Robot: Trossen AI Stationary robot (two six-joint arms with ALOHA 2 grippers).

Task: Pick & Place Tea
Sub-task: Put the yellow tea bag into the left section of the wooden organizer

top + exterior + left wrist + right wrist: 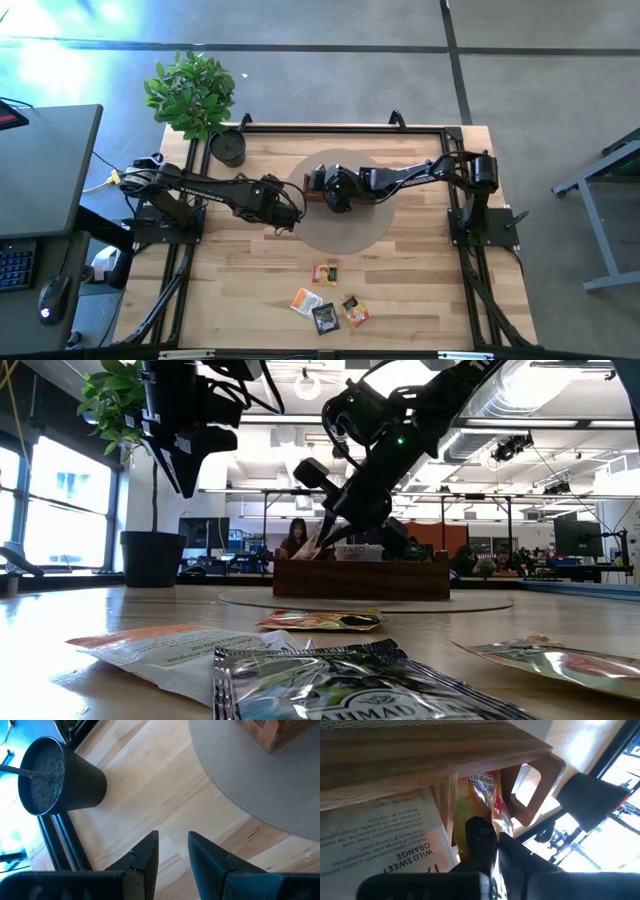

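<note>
— Four tea packets (325, 272) lie loose on the near part of the wooden table (420, 290), as we count them from above: one alone (325, 272), and nearer the edge a white-and-orange one (306, 301), a black one (325, 318) and a yellow-orange one (355, 312) close together. From table height we see the black one (350, 685) nearest, partly overlapping the white-and-orange one (180, 647).

— And farther back?

— We find a grey round mat (345, 228) in the middle of the table, with the wooden tray (362, 576) on it. The right gripper (492, 845) is down at the tray. Its fingers (480, 837) stand nearly together on a red-and-yellow packet (487, 795) that sits upright in an end compartment, beside the cut-out handle (532, 785). In the next compartment we read dark lettering on a white packet (385, 835).

— What about the other arm?

— The left gripper (172, 850) hangs above bare table just off the mat's edge, its fingers (147, 852) apart with nothing between them. Beyond it we see a black plant pot (228, 147) at the far left corner of the table, holding a green plant (192, 92).
</note>
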